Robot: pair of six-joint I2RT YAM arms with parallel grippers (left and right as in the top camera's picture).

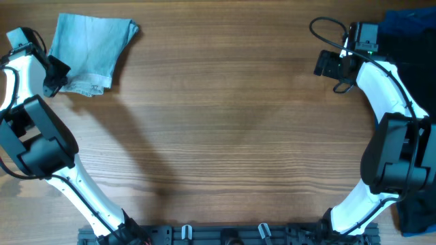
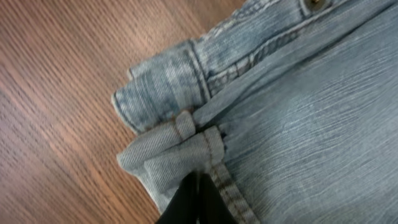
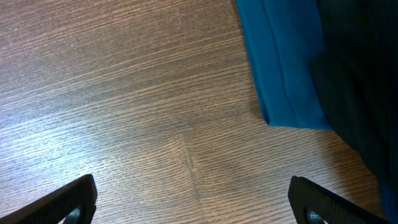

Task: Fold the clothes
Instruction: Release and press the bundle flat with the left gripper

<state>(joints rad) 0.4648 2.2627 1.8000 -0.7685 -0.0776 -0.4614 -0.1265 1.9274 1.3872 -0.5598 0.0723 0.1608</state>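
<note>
The light blue denim shorts [image 1: 95,51] lie folded in a compact bundle at the table's far left corner. In the left wrist view the shorts [image 2: 298,118] fill the right side, with a cuffed hem, waistband seam and a metal button [image 2: 313,4] showing. My left gripper [image 1: 53,80] sits at the bundle's left lower edge. Its two fingers [image 2: 196,180] are pressed together on the bunched cuff fold. My right gripper [image 1: 332,67] is far away at the far right, wide open and empty [image 3: 193,199] above bare wood.
A dark blue cloth [image 1: 409,27] lies at the far right corner, and it also shows in the right wrist view [image 3: 280,68] beside a black garment [image 3: 360,74]. The wooden table [image 1: 225,136] stretches between the arms. More dark cloth [image 1: 419,211] hangs at the right front.
</note>
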